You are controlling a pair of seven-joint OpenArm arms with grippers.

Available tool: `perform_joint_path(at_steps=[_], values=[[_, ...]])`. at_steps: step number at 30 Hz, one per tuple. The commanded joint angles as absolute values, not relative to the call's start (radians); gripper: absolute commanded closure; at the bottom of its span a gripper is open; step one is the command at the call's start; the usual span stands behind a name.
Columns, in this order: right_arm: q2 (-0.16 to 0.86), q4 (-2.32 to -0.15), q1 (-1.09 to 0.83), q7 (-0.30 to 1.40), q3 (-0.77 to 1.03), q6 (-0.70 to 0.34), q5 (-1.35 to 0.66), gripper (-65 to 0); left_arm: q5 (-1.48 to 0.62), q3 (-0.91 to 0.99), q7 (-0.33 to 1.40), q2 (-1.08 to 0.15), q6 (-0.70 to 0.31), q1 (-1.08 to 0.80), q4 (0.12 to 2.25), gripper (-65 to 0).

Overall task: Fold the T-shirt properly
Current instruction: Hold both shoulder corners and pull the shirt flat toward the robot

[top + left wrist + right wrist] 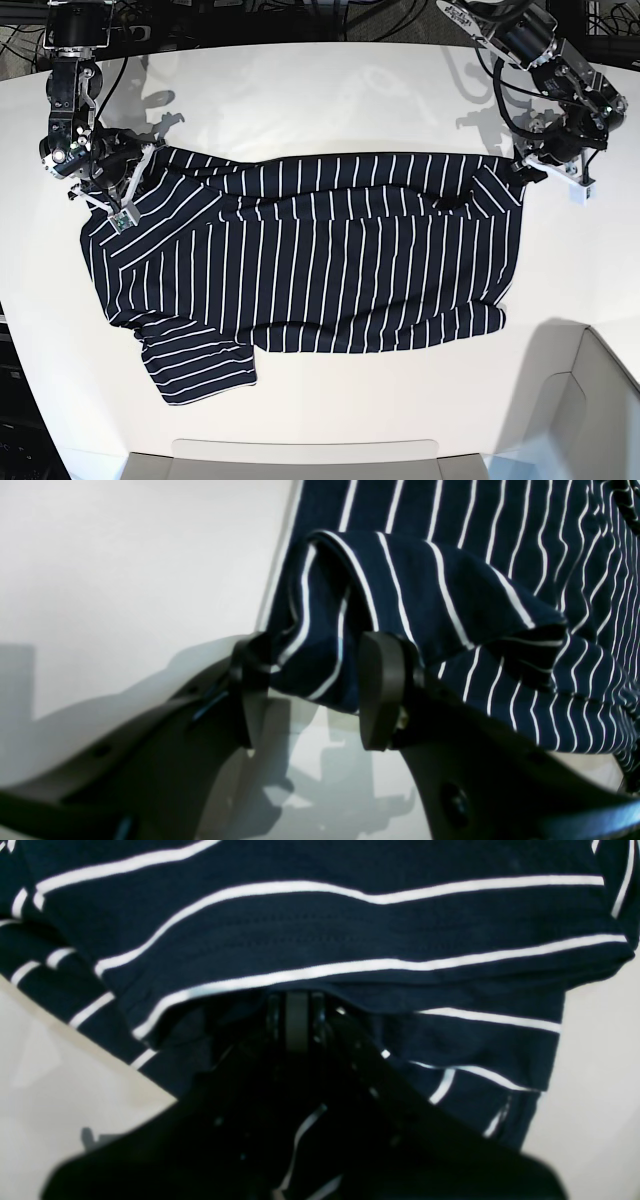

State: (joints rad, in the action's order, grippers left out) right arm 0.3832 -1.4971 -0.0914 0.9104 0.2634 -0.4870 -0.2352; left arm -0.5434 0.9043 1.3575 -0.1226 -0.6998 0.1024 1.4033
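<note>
Going from the left of the base view: the right end effector sits at the shirt's far left corner, pressed together with a hem of the T-shirt pinched in it. In its wrist view the cloth hangs over the closed fingertips and drapes down in front of them, with more striped layers below and to the side. The left end effector is at the far right corner. Its wrist view shows its fingers spread wide with a bunched fold of the shirt lying between them. The cloth touches the inner faces, but whether it is truly clamped cannot be told.

The step in hand looks like lifting both far corners to bring that edge over toward the near edge. To do it well, the left end effector should probably close firmly on the fold before any lift, or the corner will slip out. Both corners should rise together and stay apart from each other, so the edge stays taut and the stripes run straight. The near-left sleeve lies flat on the table, well apart from both end effectors, and may drag or tuck under.

From each end effector the body of the shirt spreads forward and inward, flat on the table.
</note>
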Motion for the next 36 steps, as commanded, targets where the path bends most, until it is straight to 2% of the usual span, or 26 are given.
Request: perform_joint_path(at_steps=[1,29,36], values=[[0.394,-1.509,-0.081,0.912,0.266,-0.492,-0.239,0.0,-0.538,0.906,1.376,-0.137,-0.698,0.114,1.419,-29.5],[0.39,-1.509,-0.081,0.912,0.265,-0.49,-0.239,0.0,-0.532,0.898,1.342,-0.176,-0.698,0.11,1.443,-27.2],[0.392,-1.509,-0.081,0.912,0.265,-0.49,-0.239,0.0,-0.532,0.897,1.333,-0.18,-0.698,0.11,1.34,-27.3]])
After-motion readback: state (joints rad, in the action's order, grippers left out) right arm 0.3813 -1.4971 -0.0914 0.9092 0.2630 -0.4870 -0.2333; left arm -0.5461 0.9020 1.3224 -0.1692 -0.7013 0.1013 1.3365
